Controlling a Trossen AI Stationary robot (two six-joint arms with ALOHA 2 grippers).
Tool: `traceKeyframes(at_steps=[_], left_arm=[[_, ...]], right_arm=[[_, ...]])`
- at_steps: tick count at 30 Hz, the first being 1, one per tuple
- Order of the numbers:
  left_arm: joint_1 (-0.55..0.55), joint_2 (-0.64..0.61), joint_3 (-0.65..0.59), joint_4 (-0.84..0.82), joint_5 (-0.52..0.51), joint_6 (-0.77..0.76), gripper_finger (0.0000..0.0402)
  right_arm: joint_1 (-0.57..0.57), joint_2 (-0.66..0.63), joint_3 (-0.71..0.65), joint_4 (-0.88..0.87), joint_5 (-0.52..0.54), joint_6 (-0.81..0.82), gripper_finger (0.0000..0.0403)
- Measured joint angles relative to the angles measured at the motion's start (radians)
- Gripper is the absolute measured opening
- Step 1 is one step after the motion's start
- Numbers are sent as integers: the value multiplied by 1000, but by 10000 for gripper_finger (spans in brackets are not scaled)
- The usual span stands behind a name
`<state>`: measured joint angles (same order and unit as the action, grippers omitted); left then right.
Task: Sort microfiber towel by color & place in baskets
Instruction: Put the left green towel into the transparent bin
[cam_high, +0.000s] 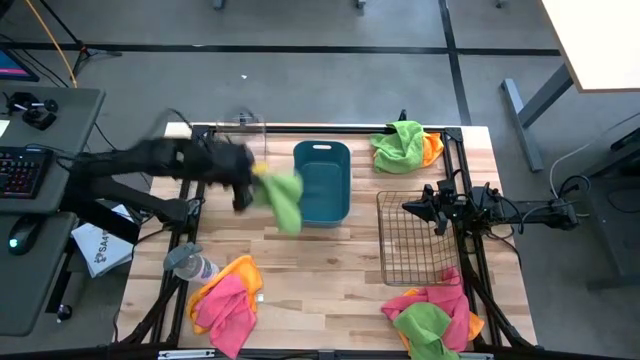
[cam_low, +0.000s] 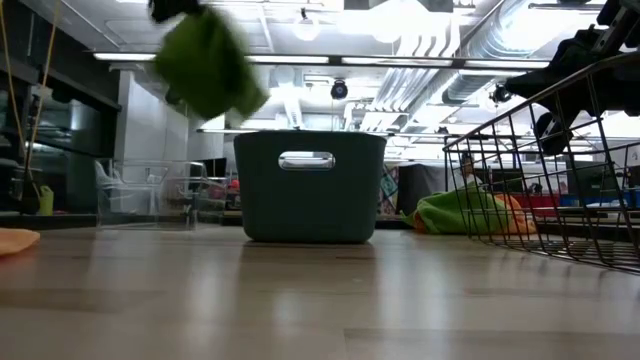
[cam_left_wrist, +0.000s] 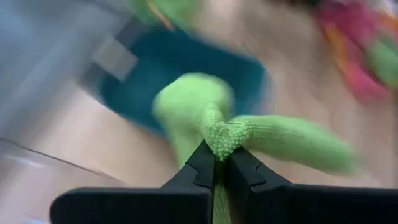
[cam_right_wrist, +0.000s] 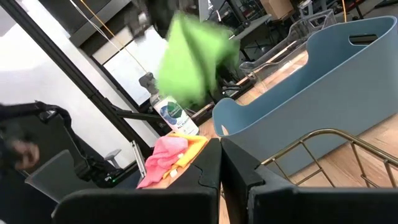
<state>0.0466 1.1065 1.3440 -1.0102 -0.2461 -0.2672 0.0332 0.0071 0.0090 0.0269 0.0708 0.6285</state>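
My left gripper (cam_high: 245, 182) is shut on a green microfiber towel (cam_high: 283, 197) and holds it in the air between the clear plastic bin (cam_high: 246, 135) and the teal-blue tub (cam_high: 322, 182). In the low view the towel (cam_low: 205, 62) hangs high up to the left of the tub (cam_low: 310, 185). My right gripper (cam_high: 415, 208) waits shut over the dark wire-mesh basket (cam_high: 415, 237), touching nothing. The tub and the bin (cam_low: 150, 195) stand on their bases on the wooden table. My left gripper (cam_left_wrist: 221, 165) pinches a bunched fold of the green towel (cam_left_wrist: 224, 138) between its two fingertips. The towel is lifted clear of the table. Its loose ends (cam_left_wrist: 298, 146) spread out beyond the fingers and hang slack.
Towel piles lie on the table: green and orange at the far right (cam_high: 405, 147), pink and orange at the near left (cam_high: 225, 295), pink, green and orange at the near right (cam_high: 432, 315). A plastic bottle (cam_high: 190, 265) stands by the left edge. Bare wood lies in the near middle.
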Motion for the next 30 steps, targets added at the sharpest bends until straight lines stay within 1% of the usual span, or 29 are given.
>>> traceKeyframes(at_steps=[2,4,5,6,8,10,12,14,16,17,22,25,28,30], left_arm=[[42,3,91,-13,-195,100,1],[105,7,140,-17,-358,192,1],[150,8,147,-17,-402,228,1],[198,8,146,-23,-423,253,1],[301,8,125,-48,-420,266,1],[395,8,74,-61,-388,242,1],[468,8,-2,-30,-342,222,0],[513,9,-93,26,-281,216,0],[528,10,-184,94,-235,196,0],[529,10,-228,123,-229,190,0],[529,10,-412,198,-280,128,0],[530,9,-463,198,-295,109,0],[529,9,-479,198,-330,147,0],[536,9,-479,201,-331,173,2]], right_arm=[[0,0,0,0,0,0,0],[0,0,0,0,0,0,0],[0,0,0,0,0,0,0],[0,0,0,0,0,0,0],[0,0,0,0,0,0,0],[0,0,0,0,0,0,0],[0,0,0,0,0,0,0],[0,0,0,0,0,0,0],[0,0,0,0,0,0,0],[0,0,0,0,0,0,0],[0,0,0,0,0,0,0],[0,0,0,0,0,0,0],[0,0,0,0,0,0,0],[0,0,0,0,0,0,0]])
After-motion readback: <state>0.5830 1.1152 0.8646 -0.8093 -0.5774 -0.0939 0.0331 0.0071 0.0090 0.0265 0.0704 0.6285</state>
